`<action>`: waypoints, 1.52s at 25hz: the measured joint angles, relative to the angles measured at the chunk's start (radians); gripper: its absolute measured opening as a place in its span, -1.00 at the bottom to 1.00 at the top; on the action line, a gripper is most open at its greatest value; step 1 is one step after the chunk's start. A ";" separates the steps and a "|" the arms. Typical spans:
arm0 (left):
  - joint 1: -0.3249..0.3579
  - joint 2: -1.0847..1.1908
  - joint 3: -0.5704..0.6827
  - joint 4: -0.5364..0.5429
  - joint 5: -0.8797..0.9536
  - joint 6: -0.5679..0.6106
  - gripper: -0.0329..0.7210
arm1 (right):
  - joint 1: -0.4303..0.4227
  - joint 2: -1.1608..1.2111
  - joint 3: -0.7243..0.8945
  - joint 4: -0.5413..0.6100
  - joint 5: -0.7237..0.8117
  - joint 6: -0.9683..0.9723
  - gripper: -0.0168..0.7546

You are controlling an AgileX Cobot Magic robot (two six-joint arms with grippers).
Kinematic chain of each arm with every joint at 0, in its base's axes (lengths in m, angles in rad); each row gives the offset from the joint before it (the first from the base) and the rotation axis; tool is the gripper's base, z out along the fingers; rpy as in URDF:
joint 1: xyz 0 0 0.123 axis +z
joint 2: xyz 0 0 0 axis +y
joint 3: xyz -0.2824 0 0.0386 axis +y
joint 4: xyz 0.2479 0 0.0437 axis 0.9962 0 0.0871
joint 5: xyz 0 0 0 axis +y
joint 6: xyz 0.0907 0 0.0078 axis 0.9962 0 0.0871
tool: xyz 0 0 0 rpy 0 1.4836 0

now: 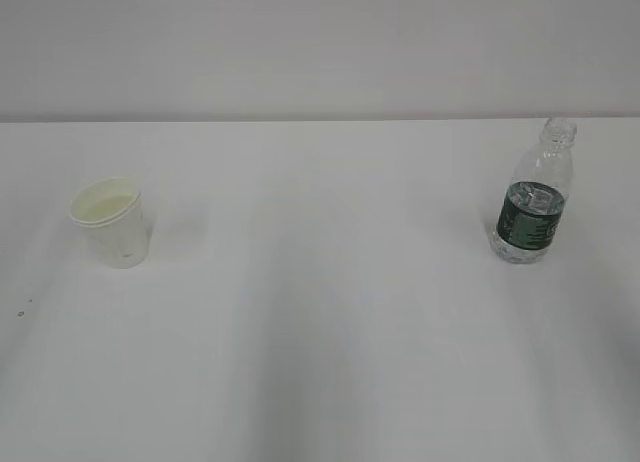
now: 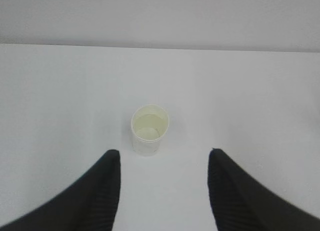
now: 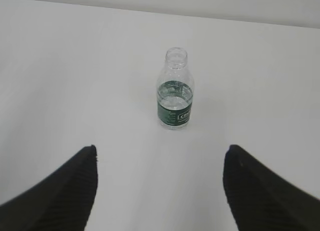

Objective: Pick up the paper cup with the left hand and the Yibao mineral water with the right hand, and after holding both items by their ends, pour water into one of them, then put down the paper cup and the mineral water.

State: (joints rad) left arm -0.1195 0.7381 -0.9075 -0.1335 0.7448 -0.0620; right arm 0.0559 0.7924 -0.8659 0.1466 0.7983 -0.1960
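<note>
The paper cup (image 1: pixel 112 222) stands upright on the white table at the left; in the left wrist view the cup (image 2: pixel 149 130) is ahead of my left gripper (image 2: pixel 165 153), apart from it. The left gripper is open and empty. The Yibao mineral water bottle (image 1: pixel 535 197) stands upright at the right, capless, with water up to its green label. In the right wrist view the bottle (image 3: pixel 175 91) stands well ahead of my right gripper (image 3: pixel 160 151), which is open wide and empty. Neither arm shows in the exterior view.
The white table (image 1: pixel 320 332) runs back to a pale wall (image 1: pixel 320 42). A few tiny dark specks (image 1: pixel 22 307) lie near the left edge.
</note>
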 joint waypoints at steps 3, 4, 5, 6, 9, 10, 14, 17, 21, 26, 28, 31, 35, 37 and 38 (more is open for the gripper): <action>0.000 -0.010 0.000 0.000 0.020 0.000 0.13 | 0.000 -0.020 0.000 0.000 0.014 0.002 0.57; 0.000 -0.013 0.000 0.000 0.026 0.000 0.13 | 0.000 -0.025 0.000 0.000 0.019 0.004 0.57; 0.000 -0.018 0.000 0.000 0.028 0.000 0.13 | 0.000 -0.031 0.000 0.000 0.026 0.004 0.57; 0.000 -0.020 0.000 0.000 0.030 0.000 0.13 | 0.000 -0.036 0.000 0.000 0.032 0.006 0.57; 0.000 -0.034 0.000 0.000 0.038 0.000 0.13 | 0.000 -0.054 0.000 0.000 0.062 0.010 0.57; 0.000 -0.036 0.000 0.000 0.046 0.000 0.13 | 0.000 -0.059 0.000 0.000 0.065 0.010 0.57; 0.000 -0.040 0.000 0.000 0.083 0.000 0.13 | 0.000 -0.081 0.000 -0.002 0.086 0.018 0.57; 0.000 -0.040 0.000 -0.002 0.100 0.000 0.13 | 0.000 -0.095 0.000 -0.004 0.103 0.021 0.57; 0.000 -0.040 0.000 -0.002 0.121 0.001 0.13 | 0.000 -0.115 0.000 -0.004 0.116 0.026 0.57; 0.000 -0.056 0.000 -0.002 0.160 0.010 0.13 | 0.000 -0.130 0.000 -0.005 0.148 0.040 0.57; 0.000 -0.069 0.000 -0.002 0.171 0.010 0.13 | 0.000 -0.130 0.000 -0.005 0.163 0.042 0.57; 0.000 -0.083 0.000 -0.002 0.194 0.012 0.13 | 0.000 -0.130 0.000 -0.005 0.170 0.046 0.57; 0.000 -0.088 0.000 -0.002 0.228 0.012 0.13 | 0.000 -0.130 0.000 -0.008 0.201 0.047 0.57; 0.000 -0.088 0.000 -0.002 0.238 0.013 0.13 | 0.000 -0.130 0.000 -0.017 0.216 0.051 0.57; 0.000 -0.088 0.000 -0.002 0.239 0.013 0.13 | 0.000 -0.130 0.000 -0.023 0.220 0.053 0.57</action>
State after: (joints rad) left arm -0.1195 0.6499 -0.9075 -0.1352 0.9842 -0.0494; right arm 0.0559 0.6623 -0.8662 0.1235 1.0181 -0.1429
